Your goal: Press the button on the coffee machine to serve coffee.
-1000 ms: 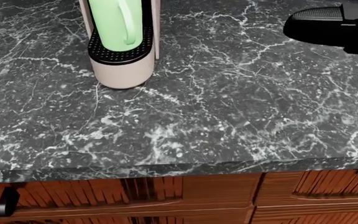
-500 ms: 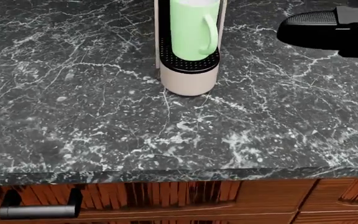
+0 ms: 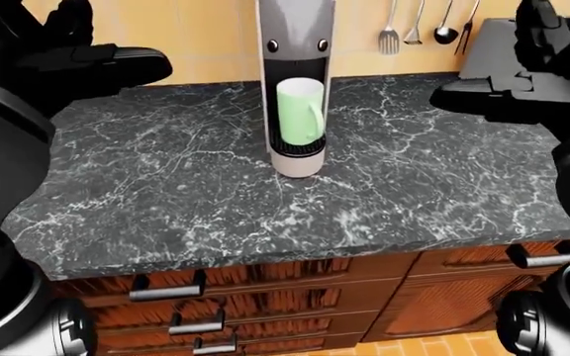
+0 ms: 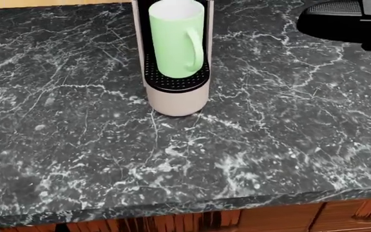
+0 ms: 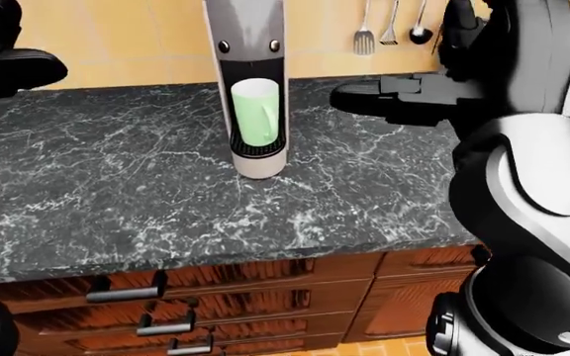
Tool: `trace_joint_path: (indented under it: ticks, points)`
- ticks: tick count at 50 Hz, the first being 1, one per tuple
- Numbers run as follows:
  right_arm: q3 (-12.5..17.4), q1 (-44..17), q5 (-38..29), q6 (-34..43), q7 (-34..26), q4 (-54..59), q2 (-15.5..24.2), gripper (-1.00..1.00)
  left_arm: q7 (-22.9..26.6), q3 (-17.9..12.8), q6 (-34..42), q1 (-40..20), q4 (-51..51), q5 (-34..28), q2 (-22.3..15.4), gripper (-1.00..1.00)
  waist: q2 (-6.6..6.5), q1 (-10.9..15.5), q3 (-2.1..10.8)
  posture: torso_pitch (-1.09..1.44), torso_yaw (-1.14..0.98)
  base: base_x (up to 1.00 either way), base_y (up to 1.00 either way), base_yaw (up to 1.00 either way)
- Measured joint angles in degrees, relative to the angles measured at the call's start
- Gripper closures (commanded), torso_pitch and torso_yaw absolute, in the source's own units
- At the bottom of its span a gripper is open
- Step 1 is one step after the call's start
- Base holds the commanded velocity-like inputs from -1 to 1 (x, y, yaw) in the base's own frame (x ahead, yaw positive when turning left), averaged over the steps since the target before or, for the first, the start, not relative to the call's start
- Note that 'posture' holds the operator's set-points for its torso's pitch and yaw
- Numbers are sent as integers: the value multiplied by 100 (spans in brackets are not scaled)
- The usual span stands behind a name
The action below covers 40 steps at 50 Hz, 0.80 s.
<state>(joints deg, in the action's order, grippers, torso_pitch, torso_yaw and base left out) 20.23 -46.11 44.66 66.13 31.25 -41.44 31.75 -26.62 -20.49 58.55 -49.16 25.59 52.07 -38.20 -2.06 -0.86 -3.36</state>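
Note:
The coffee machine (image 3: 296, 30) is a slim grey tower on the dark marble counter (image 3: 166, 185). Two small dark buttons (image 3: 322, 46) show on its face above the cup bay. A light green mug (image 3: 300, 111) stands upright on its black drip grate; the head view shows it too (image 4: 174, 38). My left hand (image 3: 146, 65) hovers open at the upper left, well apart from the machine. My right hand (image 5: 342, 96) hovers open, fingers flat, to the right of the machine at about mug height, not touching it. The head view shows it at the top right (image 4: 340, 21).
Wooden drawers with dark bar handles (image 3: 166, 285) run under the counter edge. Kitchen utensils (image 3: 419, 26) hang on the yellow wall at the top right. A grey slab (image 3: 493, 44) stands behind my right hand.
The whole head view has shifted: the camera moved. The machine slid right, then back a little to the left and lower, and the mug's rim now shows. My right hand stays at the top right.

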Motion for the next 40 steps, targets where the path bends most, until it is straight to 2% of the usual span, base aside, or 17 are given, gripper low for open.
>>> trace_joint_path:
  ticks: [2,3,5,6,8,12,14,17,20,23,26,28,34,40]
  points:
    - [-44,-10,-10,6,-17,60,3,-100,-16,4,24,-11,-28,3,-8,-100,-224,0,33,0,0,18,0,0]
    - [-76,27,-14,14,-26,50,-52,-100,-21,-12,30,23,-48,3,-12,-100,-198,52,40,0,0,0,0,0]
    - [-171,82,12,72,-60,58,-97,-100,-37,-21,64,92,-111,-19,-3,-100,-173,91,-88,0,0,0,0,0]
    - [-210,98,25,101,-83,89,-111,-100,-41,-7,83,107,-153,-34,2,-100,-142,85,-148,0,0,18,0,0]
    - [-264,139,51,203,-110,173,-146,-100,-30,58,122,185,-261,-65,45,-100,-28,129,-178,0,0,26,0,0]
    - [-161,26,14,198,-116,60,-62,-100,10,69,150,112,-191,-63,13,-100,217,169,-43,0,0,12,0,0]
    - [-71,-53,-60,78,-109,-2,-35,-100,25,-6,40,-14,-74,-63,-12,-100,390,163,6,0,0,0,0,0]
    - [-47,64,-128,78,-87,41,-83,-100,31,60,10,95,-63,-50,60,-100,271,150,-86,0,0,0,0,0]
    - [-109,92,-133,188,-99,154,-111,-100,56,146,93,120,-176,-45,82,-100,249,127,-119,0,0,0,0,0]
    - [-131,120,-148,214,-117,146,-136,-100,55,169,143,121,-191,-37,115,-100,194,63,-91,0,0,11,0,0]
    - [-118,57,-171,196,-141,87,-118,-100,58,107,130,82,-96,-23,63,-100,218,37,-113,0,0,0,0,0]
    - [-104,-10,-188,146,-157,53,-109,-100,43,27,75,45,-75,-43,38,-100,72,34,-100,0,0,0,0,0]
    - [-190,46,-170,203,-201,72,-189,-100,-17,-16,82,106,-155,-95,21,-100,287,131,-69,0,0,0,0,0]
    - [-174,64,-263,176,-210,72,-192,-100,39,62,80,117,-178,-101,55,-100,274,151,-59,0,0,0,0,0]
